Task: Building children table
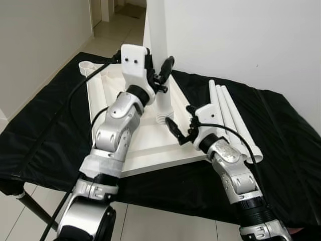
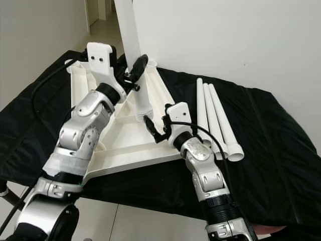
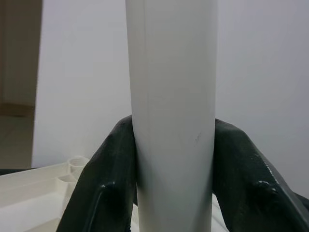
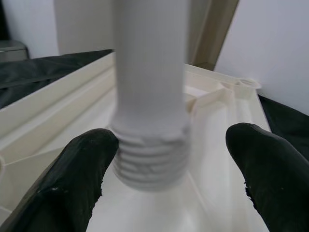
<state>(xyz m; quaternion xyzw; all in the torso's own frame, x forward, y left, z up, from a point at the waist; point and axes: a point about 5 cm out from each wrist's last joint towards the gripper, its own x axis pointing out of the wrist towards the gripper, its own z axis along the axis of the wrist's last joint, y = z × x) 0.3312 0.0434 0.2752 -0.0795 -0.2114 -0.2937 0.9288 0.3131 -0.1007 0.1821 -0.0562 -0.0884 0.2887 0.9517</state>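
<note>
A white tabletop [image 1: 150, 145] lies upside down on a counter covered with a black cloth [image 1: 45, 125], its ribbed underside facing up. A white table leg [image 1: 159, 55] is held upright over the tabletop's middle right, with its threaded lower end [image 4: 150, 157] above the panel. The left end effector [image 1: 161, 75] is clamped around that table leg partway up, and in the left wrist view one black finger [image 3: 101, 179] presses against each side of the tube. The right end effector [image 1: 180, 125] sits low at the near right of the table leg's base, with its fingers [image 4: 72, 188] spread wide and not touching the thread. Three spare legs [image 1: 233, 120] lie side by side on the cloth to the right of the tabletop, running from far to near. A round socket [image 1: 89, 66] shows at the tabletop's far left corner. Behind the counter are a white wall [image 1: 251, 35] and a tiled floor [image 1: 113, 30].
</note>
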